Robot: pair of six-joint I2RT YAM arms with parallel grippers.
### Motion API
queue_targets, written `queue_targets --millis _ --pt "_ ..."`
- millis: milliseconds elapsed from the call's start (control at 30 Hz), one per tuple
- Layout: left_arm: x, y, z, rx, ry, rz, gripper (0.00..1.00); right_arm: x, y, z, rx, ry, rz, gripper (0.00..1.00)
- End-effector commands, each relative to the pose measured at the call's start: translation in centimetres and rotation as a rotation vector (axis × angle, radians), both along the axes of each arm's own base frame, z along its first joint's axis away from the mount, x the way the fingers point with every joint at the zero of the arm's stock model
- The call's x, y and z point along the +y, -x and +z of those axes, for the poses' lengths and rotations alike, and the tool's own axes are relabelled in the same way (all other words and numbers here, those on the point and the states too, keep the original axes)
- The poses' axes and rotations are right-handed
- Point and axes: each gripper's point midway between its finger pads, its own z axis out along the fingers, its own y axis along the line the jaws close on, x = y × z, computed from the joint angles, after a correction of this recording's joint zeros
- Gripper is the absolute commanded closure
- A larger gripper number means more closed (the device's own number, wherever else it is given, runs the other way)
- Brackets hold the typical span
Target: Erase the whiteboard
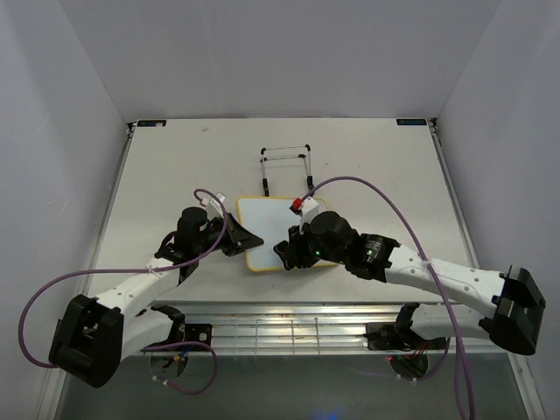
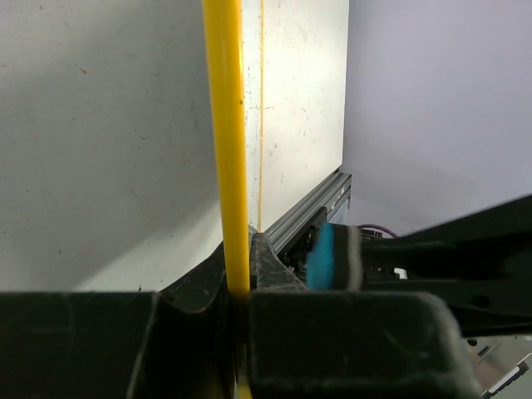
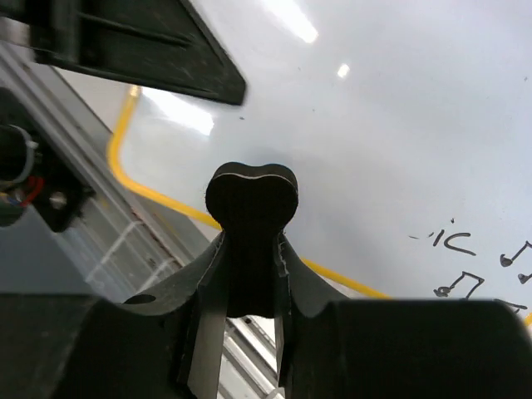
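The whiteboard sits centre frame, mid-bench. Our left hand pinches its yellow frame at the left edge. Our right hand pinches the eraser, set against the white face. Inked notes show at the lower right of the right wrist view. We judge that flat, firm, overlapping strokes toward them, with the left grip steady, serve best.

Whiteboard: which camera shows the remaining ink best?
Right wrist: the whiteboard fills it, with black letters and notes at lower right. Top external shows the board's outline, partly under the right arm, no ink legible. Left wrist shows only its yellow frame edge-on.
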Motion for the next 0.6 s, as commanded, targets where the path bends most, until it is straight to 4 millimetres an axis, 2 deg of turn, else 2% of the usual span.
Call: queue_targets --millis 0,67,267,567 --pt "0.1 -0.2 0.1 -0.050 -0.020 -0.006 1.00 0.2 -1.1 -1.8 -0.031 0.125 0.022 0.92" --pt "0.0 -0.2 0.5 -0.055 -0.013 -0.008 1.00 0.9 -1.6 -2.4 -0.045 0.146 0.041 0.92" --pt "-0.2 -0.1 1.0 -0.061 0.001 -0.022 1.00 3.0 -3.1 -1.9 -0.085 0.116 0.030 0.92" --pt "-0.3 0.2 1.0 -0.058 0.007 -0.041 1.00 5.7 -3.4 -1.8 -0.084 0.067 0.082 0.92"
